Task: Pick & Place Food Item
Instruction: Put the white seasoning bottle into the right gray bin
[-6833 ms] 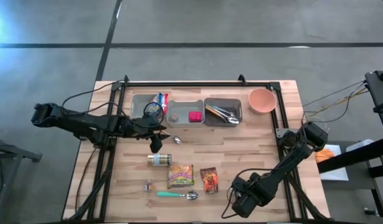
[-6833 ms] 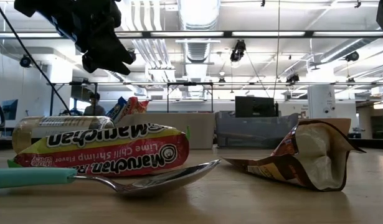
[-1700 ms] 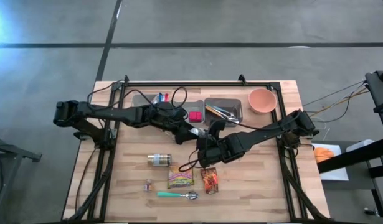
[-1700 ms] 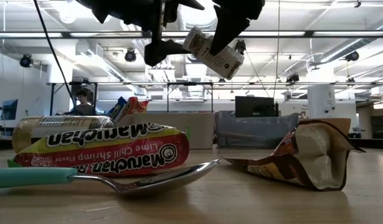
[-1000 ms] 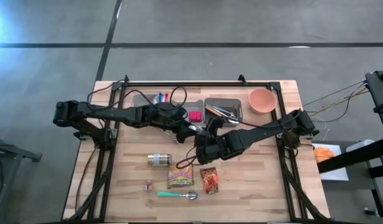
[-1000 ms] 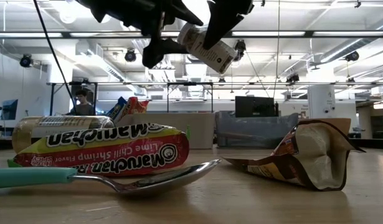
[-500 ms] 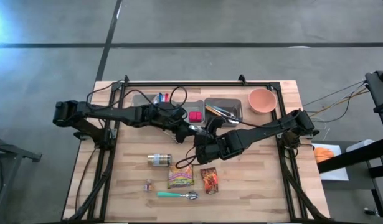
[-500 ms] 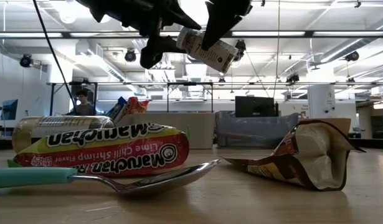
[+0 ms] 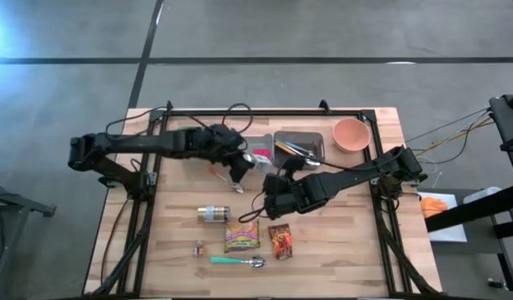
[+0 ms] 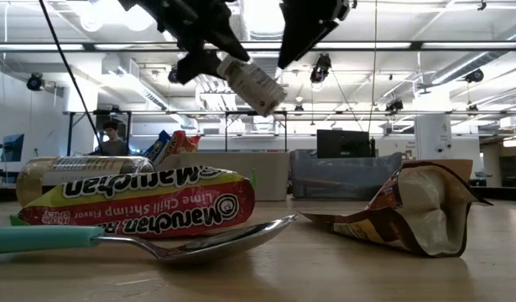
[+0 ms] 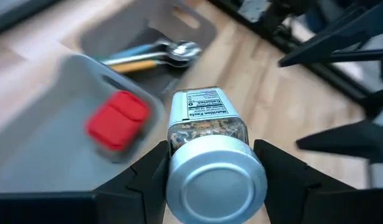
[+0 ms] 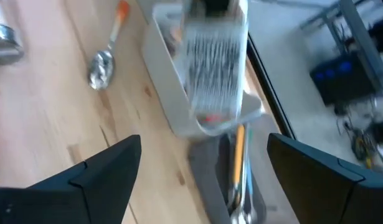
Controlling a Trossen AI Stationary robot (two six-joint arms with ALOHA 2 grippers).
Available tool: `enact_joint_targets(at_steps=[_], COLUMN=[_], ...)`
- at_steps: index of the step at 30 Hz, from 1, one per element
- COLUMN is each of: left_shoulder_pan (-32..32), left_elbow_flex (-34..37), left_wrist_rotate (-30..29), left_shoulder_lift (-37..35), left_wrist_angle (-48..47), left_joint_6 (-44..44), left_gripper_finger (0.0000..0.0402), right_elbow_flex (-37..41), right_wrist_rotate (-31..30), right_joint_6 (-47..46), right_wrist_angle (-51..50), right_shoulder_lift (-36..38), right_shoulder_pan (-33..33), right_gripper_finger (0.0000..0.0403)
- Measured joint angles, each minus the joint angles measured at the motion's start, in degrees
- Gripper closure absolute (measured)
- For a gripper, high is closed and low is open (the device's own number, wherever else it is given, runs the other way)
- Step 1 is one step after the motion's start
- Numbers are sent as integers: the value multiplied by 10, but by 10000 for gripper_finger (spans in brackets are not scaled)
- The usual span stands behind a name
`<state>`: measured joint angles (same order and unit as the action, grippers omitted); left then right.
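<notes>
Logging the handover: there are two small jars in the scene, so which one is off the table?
The spice jar with the silver lid, held in the air by the left gripper above the grey bins. The other jar lies on its side on the table beside the noodle packet.

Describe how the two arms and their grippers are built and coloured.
Both arms are dark, near-black jointed links with thin black cables looping loosely alongside them. The left gripper has two black, wedge-shaped fingers with angular faces. The right gripper has matching broad black fingers tapering to blunt tips. No markings are visible on either.
</notes>
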<state>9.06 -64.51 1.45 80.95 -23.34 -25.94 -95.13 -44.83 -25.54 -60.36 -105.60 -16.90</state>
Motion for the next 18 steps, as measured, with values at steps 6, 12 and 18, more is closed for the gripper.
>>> enact_joint_targets(at_steps=[6,12,18], left_shoulder_pan=[40,102,143], left_elbow_flex=[-78,-137,-193], left_wrist_rotate=[-18,-20,-14], left_shoulder_lift=[0,7,70], left_wrist_angle=[-116,-205,-290], left_joint_6=[74,119,161], left_gripper_finger=[210,210,210], right_elbow_flex=[10,44,80], right_wrist_rotate=[7,56,64], right_joint_6=[-115,-153,-146], right_wrist_angle=[-77,-80,-82], right_shoulder_lift=[-2,-2,-2], right_shoulder_pan=[-8,-17,-12], right_gripper_finger=[55,55,55])
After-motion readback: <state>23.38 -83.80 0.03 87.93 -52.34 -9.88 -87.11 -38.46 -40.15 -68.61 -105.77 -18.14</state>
